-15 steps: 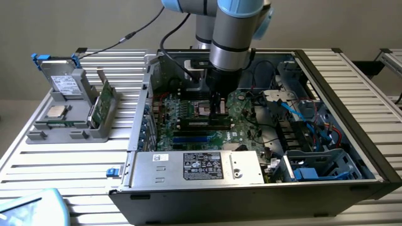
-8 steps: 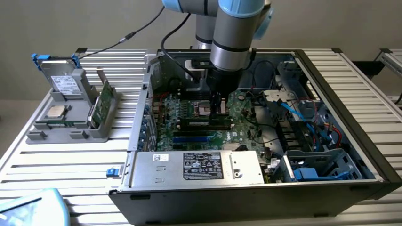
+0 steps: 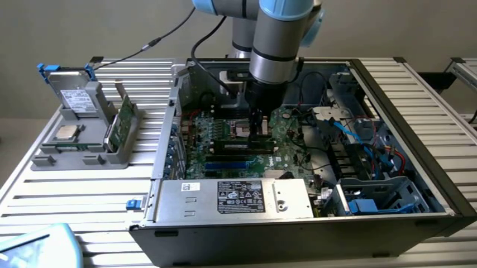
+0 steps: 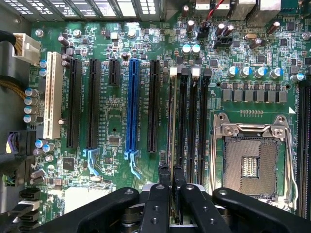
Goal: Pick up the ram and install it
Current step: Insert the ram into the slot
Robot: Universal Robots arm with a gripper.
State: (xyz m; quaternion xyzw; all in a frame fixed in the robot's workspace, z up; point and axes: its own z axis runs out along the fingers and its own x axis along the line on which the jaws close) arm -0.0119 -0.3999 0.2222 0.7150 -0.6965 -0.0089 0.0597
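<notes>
Reaching straight down, the pincer (image 4: 171, 171) grips the ram (image 4: 171, 121).

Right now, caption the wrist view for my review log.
Gripper holds the ram edge-on along the memory slots, beside the empty processor socket.

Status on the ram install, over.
Gripper shut on ram. Ram edge-on at the memory slots, beside empty processor socket. Seating unclear. Nothing in the way.

Arm (image 3: 277, 33): cut off at twelve o'clock. Ram (image 4: 172, 126): seen edge-on, chips and label not discernible, near end hidden between fingers (image 4: 156, 204). Supply label (image 3: 241, 196): print unreadable. Blue object (image 3: 37, 248), seven o'clock of the case (image 3: 298, 237): cropped, unidentifiable.
</notes>
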